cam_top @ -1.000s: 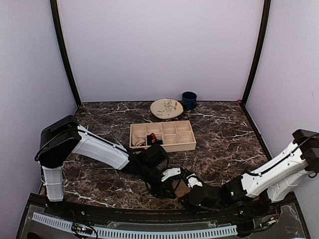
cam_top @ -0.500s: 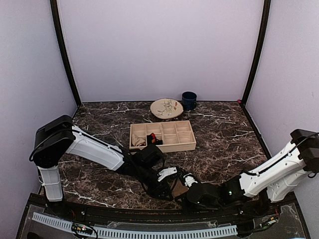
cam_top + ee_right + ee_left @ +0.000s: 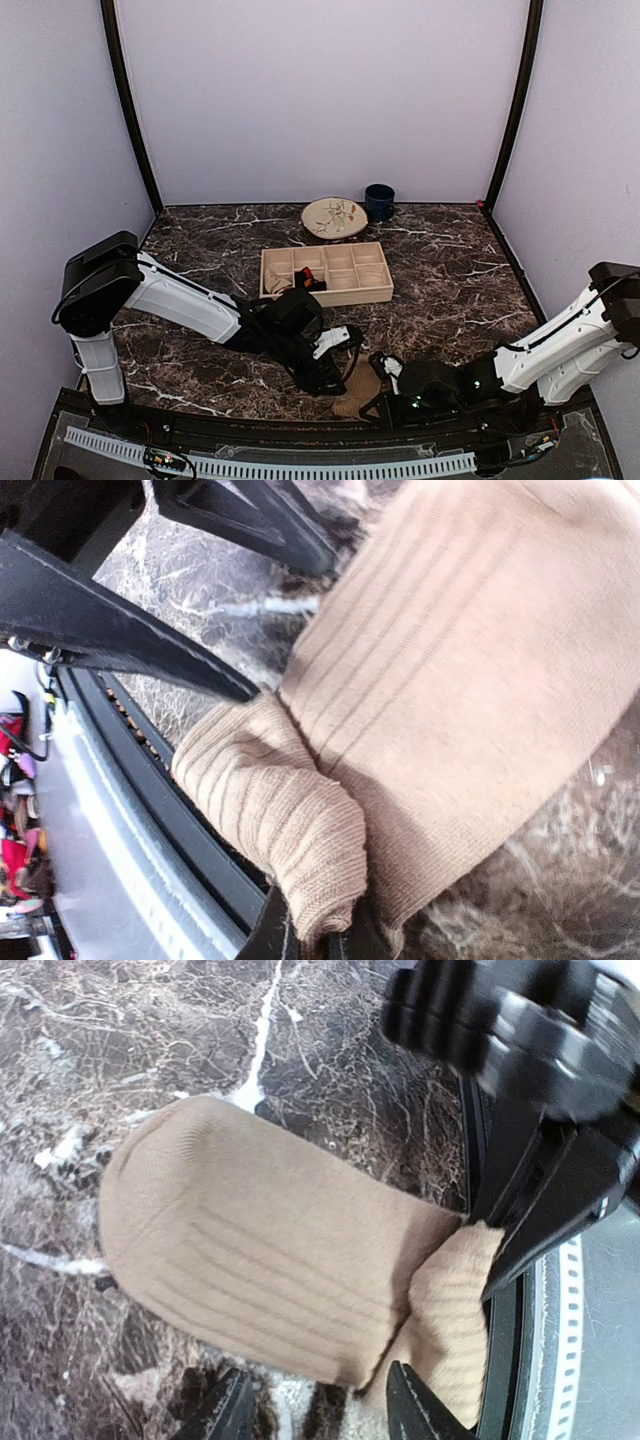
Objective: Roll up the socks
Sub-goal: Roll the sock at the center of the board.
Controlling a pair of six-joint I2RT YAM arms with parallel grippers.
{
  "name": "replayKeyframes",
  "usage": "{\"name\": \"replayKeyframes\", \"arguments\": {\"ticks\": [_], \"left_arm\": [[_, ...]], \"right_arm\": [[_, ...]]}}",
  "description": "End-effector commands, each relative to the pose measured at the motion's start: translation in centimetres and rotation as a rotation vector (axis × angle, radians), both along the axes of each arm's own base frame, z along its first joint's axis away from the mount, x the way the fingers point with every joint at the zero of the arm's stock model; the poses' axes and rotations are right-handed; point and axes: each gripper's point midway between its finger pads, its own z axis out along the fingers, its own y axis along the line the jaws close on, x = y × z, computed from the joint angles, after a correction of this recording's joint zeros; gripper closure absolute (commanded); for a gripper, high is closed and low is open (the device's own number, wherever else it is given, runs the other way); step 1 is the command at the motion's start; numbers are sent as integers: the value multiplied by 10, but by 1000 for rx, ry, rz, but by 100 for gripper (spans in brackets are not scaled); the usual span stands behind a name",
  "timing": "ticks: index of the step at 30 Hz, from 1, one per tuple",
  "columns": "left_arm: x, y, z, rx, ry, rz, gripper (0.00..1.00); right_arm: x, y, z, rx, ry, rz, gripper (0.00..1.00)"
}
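The tan ribbed sock (image 3: 262,1282) lies at the bench's near edge, about midway along, with its cuff doubled over. The right gripper (image 3: 316,932) pinches that fold, and the left gripper (image 3: 320,1407) stands spread above the sock. Rolling looks barely started; the next move is probably to turn the fold on toward the toe.

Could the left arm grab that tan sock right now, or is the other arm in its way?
Probably yes. The left hand is open right above the tan sock, most of which lies bare on the table. The right hand pinches only the folded cuff end, crowding that side.
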Motion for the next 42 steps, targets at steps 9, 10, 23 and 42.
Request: {"name": "replayKeyframes", "arguments": {"ticks": [9, 10, 23, 42], "left_arm": [[13, 7, 35, -58, -103, 51, 50], [13, 6, 38, -65, -109, 46, 50], [9, -3, 58, -87, -127, -23, 41], [-15, -9, 52, -35, -193, -135, 22]], "right_arm": [[1, -37, -15, -22, 326, -97, 100], [1, -37, -13, -13, 349, -97, 100], [20, -21, 20, 20, 527, -61, 100], [12, -29, 15, -4, 709, -37, 100]]}}
